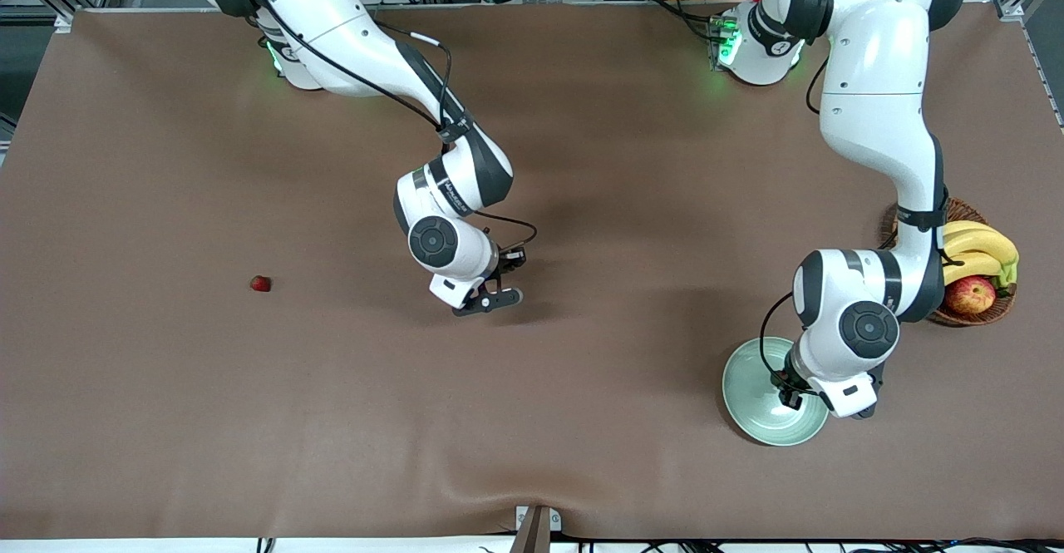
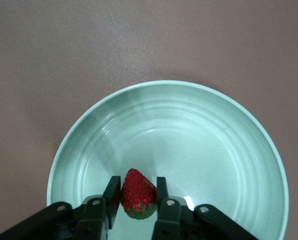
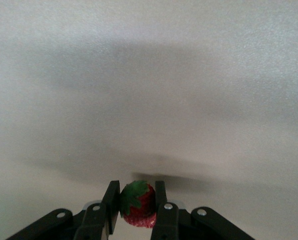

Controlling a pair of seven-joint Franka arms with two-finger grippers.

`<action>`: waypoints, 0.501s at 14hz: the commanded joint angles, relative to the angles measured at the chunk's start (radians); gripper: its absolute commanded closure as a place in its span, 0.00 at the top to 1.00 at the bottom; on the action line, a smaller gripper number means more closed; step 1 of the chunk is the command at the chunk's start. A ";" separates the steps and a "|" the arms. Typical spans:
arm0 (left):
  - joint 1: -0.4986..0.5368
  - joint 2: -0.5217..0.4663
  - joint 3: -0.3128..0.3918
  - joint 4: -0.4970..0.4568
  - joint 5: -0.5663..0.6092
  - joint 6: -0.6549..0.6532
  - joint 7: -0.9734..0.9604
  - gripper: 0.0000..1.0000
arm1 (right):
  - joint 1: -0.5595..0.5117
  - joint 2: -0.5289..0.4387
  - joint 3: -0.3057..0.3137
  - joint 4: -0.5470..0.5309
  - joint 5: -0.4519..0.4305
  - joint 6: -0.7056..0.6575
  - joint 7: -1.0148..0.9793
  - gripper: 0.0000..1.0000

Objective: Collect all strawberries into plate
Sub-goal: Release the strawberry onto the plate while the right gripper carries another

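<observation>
Three strawberries show across the views; one strawberry [image 2: 138,194] sits pinched between the jaws of the left gripper [image 2: 138,200], which hangs over the plate [image 1: 752,424], and the left wrist view shows the berry above the plate's [image 2: 213,150] pale green inside, its red side toward the camera; a second strawberry [image 3: 138,204] is clamped between the jaws of the right gripper [image 3: 138,205], which is over bare brown table [image 1: 582,162] near the middle; in the front view that gripper [image 1: 490,298] is low above the table; the third strawberry [image 1: 261,283] lies alone on the table toward the right arm's end, well apart from the plate; a wicker basket [image 1: 997,310] with bananas [image 1: 981,245] and an apple [image 1: 969,295] stands at the left arm's end, farther from the front camera than the plate.
</observation>
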 commanded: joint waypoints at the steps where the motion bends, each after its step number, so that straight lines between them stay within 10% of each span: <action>1: -0.018 -0.045 0.002 -0.010 0.028 -0.009 -0.015 1.00 | 0.006 0.017 -0.008 0.009 0.016 0.034 0.001 0.46; 4: -0.096 -0.128 0.005 -0.007 0.029 -0.101 -0.021 1.00 | -0.009 0.012 -0.008 0.010 0.013 0.044 -0.007 0.91; 7: -0.206 -0.150 0.000 -0.002 0.028 -0.155 -0.018 1.00 | -0.056 -0.029 -0.010 0.010 0.010 0.007 -0.010 1.00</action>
